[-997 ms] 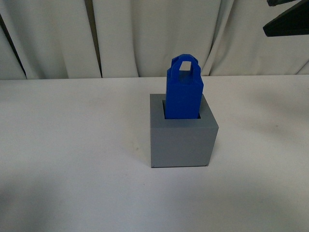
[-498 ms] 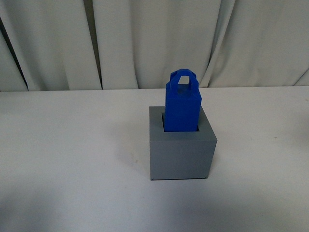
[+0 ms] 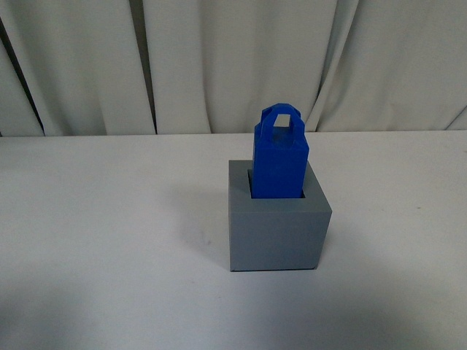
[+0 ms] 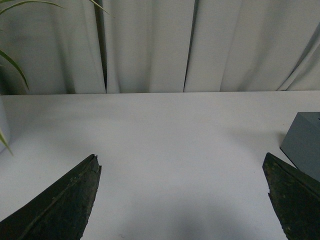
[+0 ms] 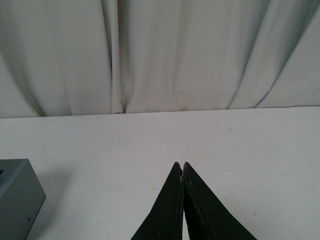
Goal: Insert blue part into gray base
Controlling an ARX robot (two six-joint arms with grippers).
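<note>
Left hand (image 4: 182,172) spread wide over table (image 4: 170,135); gray base (image 4: 305,142) beside.

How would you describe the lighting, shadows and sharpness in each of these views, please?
Front view: soft, even light, faint shadow left of the matte gray cube base, bright blue plastic block sharp. Left wrist view: open left gripper dark, slightly soft. Right wrist view: shut right gripper silhouetted.

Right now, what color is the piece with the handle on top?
Bright blue. The blue part shows best in the front view.
</note>
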